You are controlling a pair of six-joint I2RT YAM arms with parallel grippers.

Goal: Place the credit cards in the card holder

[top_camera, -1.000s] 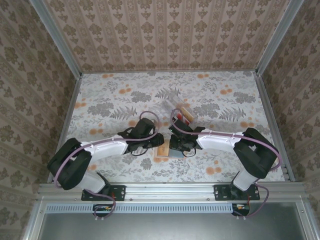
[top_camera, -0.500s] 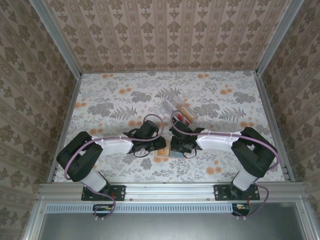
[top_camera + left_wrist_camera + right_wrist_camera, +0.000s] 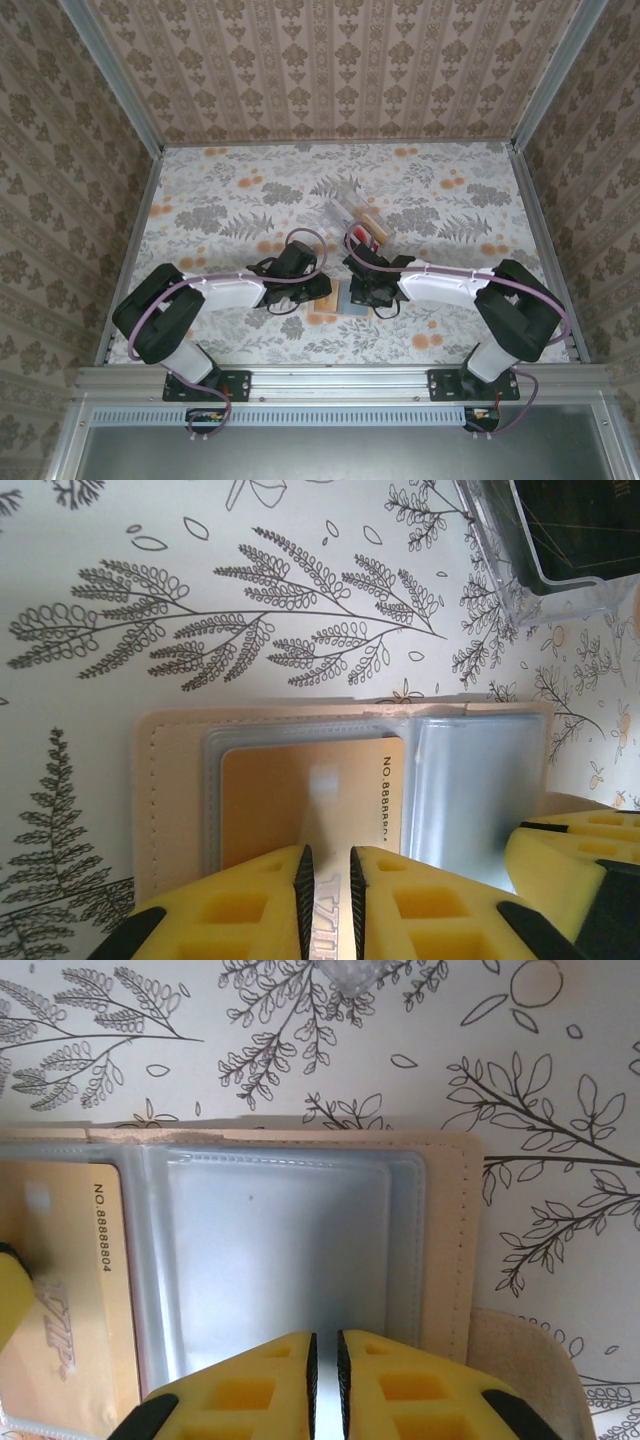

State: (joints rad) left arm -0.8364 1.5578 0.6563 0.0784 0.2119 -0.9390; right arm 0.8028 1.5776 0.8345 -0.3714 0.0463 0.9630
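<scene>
Probably lab test cell: aluminium frame (image 3: 330,379), wallpapered walls (image 3: 330,70), floral-print table (image 3: 220,190).

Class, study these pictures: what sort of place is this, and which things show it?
Probably a robot test cell, not a home: wallpaper-patterned wall panels in a metal frame enclose a floral-covered table, and a left arm and right arm are bolted to its near rail.
</scene>
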